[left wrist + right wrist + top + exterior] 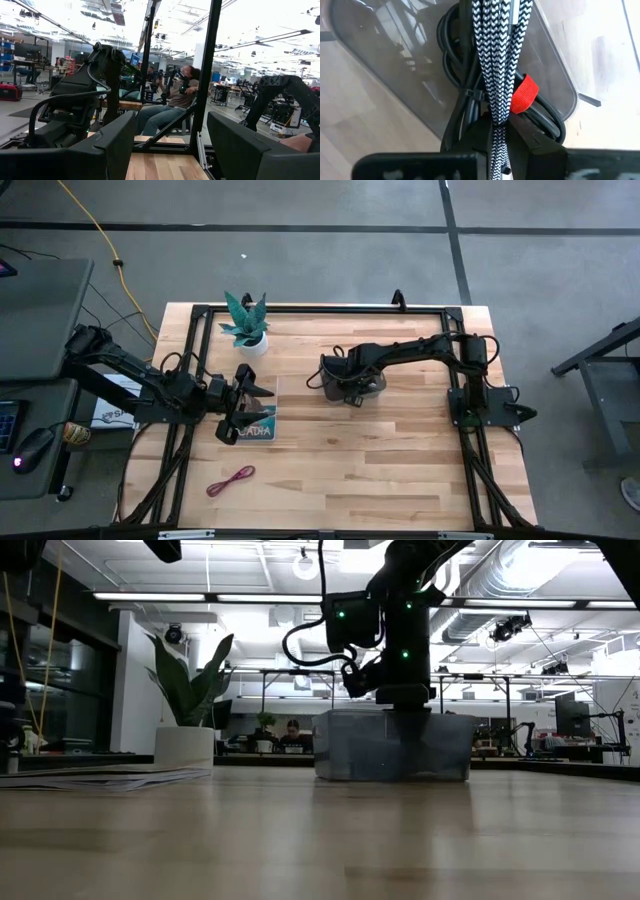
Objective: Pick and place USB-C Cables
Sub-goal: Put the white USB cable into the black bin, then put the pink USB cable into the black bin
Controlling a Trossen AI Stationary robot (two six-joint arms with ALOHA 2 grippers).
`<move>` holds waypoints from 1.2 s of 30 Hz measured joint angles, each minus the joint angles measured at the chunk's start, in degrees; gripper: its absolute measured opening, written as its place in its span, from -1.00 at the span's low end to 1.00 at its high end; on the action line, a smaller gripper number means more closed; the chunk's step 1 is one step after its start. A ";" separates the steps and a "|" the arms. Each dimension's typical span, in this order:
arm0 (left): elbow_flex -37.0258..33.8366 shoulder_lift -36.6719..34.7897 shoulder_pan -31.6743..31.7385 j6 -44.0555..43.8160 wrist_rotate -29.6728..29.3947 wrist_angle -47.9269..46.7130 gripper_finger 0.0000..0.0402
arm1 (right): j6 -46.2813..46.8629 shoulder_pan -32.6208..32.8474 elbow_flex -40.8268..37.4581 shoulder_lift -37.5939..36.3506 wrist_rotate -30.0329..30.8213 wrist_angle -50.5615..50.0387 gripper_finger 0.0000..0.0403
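A silver-grey braided USB-C cable (495, 60) is in my right gripper (497, 132), which is shut on it over a clear plastic bin (372, 387) near the table's middle. A black cable bundle (455, 75) lies in the bin beneath it, and a red strap (524, 95) shows beside the braid. A dark red cable (231, 479) lies flat on the table near its near-left part. My left gripper (250, 405) is open above a teal book (262, 428), touching nothing. In the low view my right gripper (400, 705) reaches down into the bin (390, 745). My right gripper pinches the silver-grey cable's bundled strands (496, 120) between its two fingers, coming from above and pointing down into the bin. The strands run along the fingers and extend past the fingertips. Whether the cable's far end rests on the black bundle, I cannot tell.
A potted plant (245, 328) stands at the table's far-left part. The book lies flat under my left gripper. Bare wood stretches along the table's near and right parts. A black frame rail (330, 308) rims the table. A seated person (172, 105) shows beyond the table.
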 joint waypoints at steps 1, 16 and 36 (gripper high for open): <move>0.00 0.00 0.00 0.03 0.00 0.00 0.14 | 0.00 0.00 0.00 0.00 0.02 0.02 -0.88; 0.00 0.00 0.00 0.07 0.00 0.00 0.14 | -0.59 0.00 0.00 0.00 0.02 0.31 -0.85; 0.00 0.00 0.01 0.07 0.00 -0.02 0.14 | -0.80 0.00 0.00 -0.13 1.84 0.28 -0.03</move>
